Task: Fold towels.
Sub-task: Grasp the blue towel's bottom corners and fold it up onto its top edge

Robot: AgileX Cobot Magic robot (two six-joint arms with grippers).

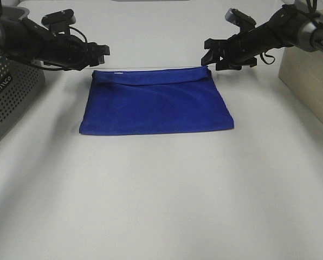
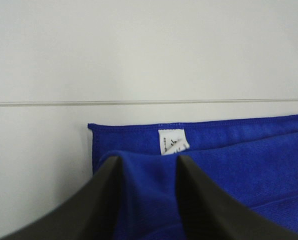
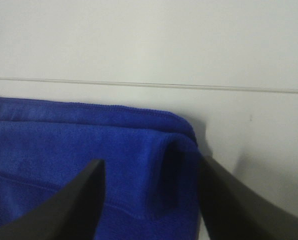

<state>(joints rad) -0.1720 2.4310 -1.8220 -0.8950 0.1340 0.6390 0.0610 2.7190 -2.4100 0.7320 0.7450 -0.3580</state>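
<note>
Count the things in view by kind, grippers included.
Blue towel: 1
Perforated grey basket: 1
Beige box: 1
Grippers, left gripper and right gripper: 2
Total: 5

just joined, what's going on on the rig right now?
Two arms are working on a blue towel on the white table. It lies folded over once. The upper layer's edge stops just short of the far edge, where the white tag shows. The left gripper is at the far left corner and the right gripper at the far right corner. Both have their jaws apart over the cloth and seem not to clamp it.
</note>
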